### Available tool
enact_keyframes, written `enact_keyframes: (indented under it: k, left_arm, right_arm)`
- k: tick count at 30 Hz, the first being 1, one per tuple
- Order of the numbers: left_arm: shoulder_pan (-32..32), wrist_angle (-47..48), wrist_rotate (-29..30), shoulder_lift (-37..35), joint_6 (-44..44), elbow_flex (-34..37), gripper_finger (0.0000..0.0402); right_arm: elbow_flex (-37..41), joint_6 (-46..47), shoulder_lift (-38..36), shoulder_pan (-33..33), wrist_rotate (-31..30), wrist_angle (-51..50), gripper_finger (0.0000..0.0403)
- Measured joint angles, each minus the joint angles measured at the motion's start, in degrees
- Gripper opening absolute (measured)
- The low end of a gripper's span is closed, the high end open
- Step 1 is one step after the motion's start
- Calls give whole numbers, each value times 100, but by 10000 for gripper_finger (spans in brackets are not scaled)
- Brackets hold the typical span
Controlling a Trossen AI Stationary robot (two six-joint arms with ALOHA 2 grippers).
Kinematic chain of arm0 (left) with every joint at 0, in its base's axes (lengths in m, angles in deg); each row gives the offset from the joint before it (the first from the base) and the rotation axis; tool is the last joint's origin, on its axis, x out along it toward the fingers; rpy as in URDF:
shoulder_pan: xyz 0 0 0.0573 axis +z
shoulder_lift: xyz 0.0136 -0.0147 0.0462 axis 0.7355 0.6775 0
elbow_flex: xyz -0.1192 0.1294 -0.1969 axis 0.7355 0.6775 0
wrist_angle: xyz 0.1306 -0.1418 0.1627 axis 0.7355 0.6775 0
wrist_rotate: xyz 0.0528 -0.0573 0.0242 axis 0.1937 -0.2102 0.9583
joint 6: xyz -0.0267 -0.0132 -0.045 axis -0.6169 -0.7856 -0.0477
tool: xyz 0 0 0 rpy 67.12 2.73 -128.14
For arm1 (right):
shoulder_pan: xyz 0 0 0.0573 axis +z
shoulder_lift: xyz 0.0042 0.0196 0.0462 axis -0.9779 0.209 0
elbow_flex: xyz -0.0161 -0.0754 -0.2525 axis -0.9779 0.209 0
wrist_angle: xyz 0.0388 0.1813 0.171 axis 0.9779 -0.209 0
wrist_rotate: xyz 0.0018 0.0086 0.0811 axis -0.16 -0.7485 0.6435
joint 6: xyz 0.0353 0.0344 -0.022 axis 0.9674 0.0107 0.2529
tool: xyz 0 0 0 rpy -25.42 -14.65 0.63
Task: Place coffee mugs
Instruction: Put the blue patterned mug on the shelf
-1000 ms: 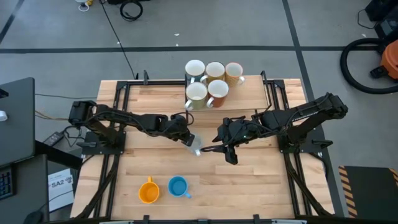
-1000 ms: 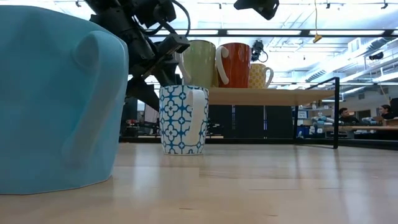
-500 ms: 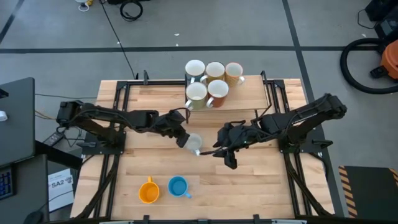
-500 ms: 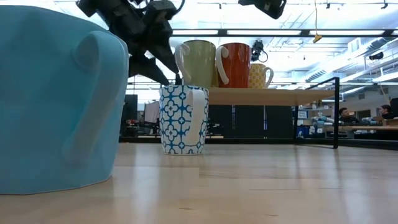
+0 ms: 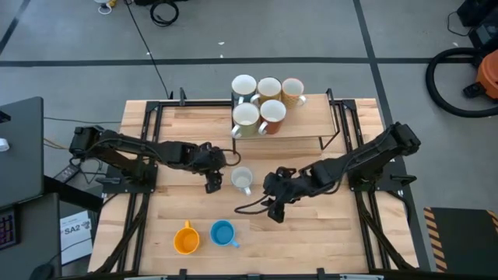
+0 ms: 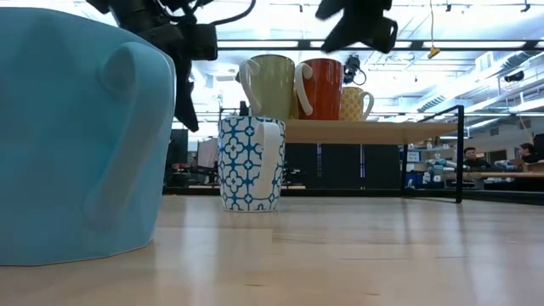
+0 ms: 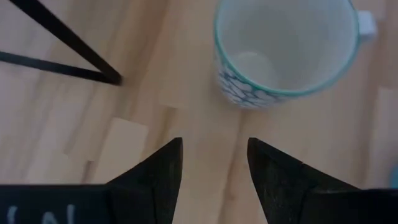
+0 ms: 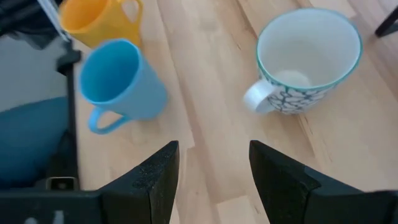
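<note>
I count five mugs on the shelf (image 5: 311,124) | patterned mug (image 5: 243,179), orange mug (image 5: 185,238), blue mug (image 5: 223,233) wait on table | left gripper (image 5: 212,176), right gripper (image 5: 274,204) open, empty | no mug hidden.

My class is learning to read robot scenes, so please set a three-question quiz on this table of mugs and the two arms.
1. True or false: the patterned mug stands upright on the table.
2. How many mugs are on the raised shelf?
3. Which mug lies nearest the orange mug? A blue mug B patterned mug C a shelf mug

Key: 1 true. 2 five. 3 A. Both the left gripper and right gripper are open and hold nothing.
</note>
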Motion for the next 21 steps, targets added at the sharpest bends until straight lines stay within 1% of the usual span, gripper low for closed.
enact_keyframes:
  k: [5,7,10,14,21]
  left_arm:
    - [-108,-196,693,0,11,0,188]
    - [-116,-220,869,2,7,0,188]
    - [-95,-420,921,63,-5,-2,188]
    - [-95,-775,917,235,0,-11,188]
    - [-98,-781,888,495,-8,6,188]
  right_arm:
    - [0,-15,347,0,-154,-1,201]
    - [0,-63,500,-11,-285,29,201]
    - [0,-195,692,-64,-494,88,201]
    - [0,-223,923,-203,-539,166,201]
    - [-3,-522,1145,-487,-561,463,201]
